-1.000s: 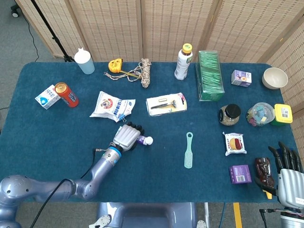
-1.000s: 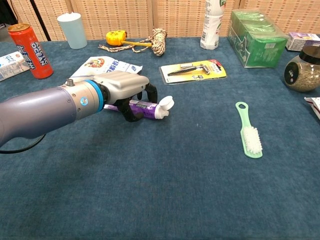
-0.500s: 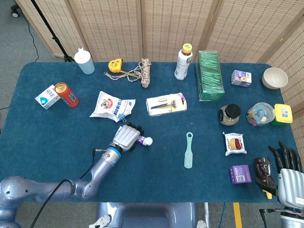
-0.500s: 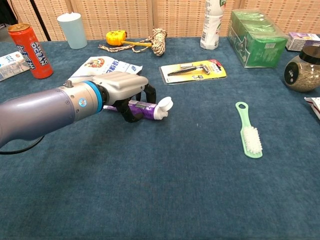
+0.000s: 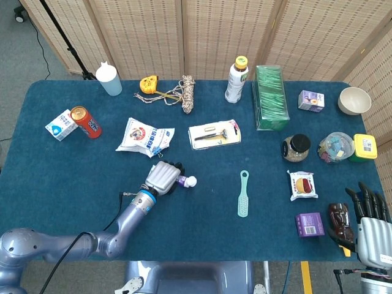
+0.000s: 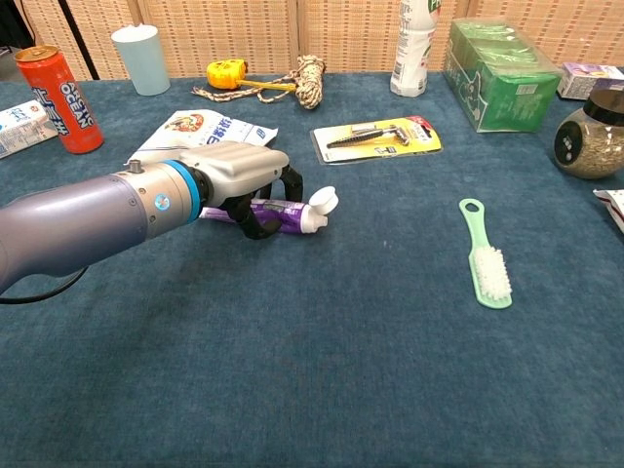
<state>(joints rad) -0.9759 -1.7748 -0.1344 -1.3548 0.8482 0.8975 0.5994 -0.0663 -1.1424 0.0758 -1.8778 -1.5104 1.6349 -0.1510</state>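
In the head view, the left hand [image 5: 163,177] lies at about eight o'clock from the middle of the table [image 5: 73,165], its fingers curled down over a purple tube [image 5: 184,180] whose white cap pokes out toward three o'clock; a white snack bag [image 5: 146,136] sits just beyond at twelve o'clock from the hand, and a green brush [image 5: 244,194] lies well apart toward three o'clock. The right hand [image 5: 369,220] waits at the table's five o'clock corner, fingers spread and holding nothing, beside a dark bottle [image 5: 340,224]. In the chest view, the left hand [image 6: 244,175] grips the tube [image 6: 283,212] against the cloth, cap tilted up. The grasp looks just formed; the next move probably calls for a firm squeeze and a straight lift clear of the bag [image 6: 200,129].
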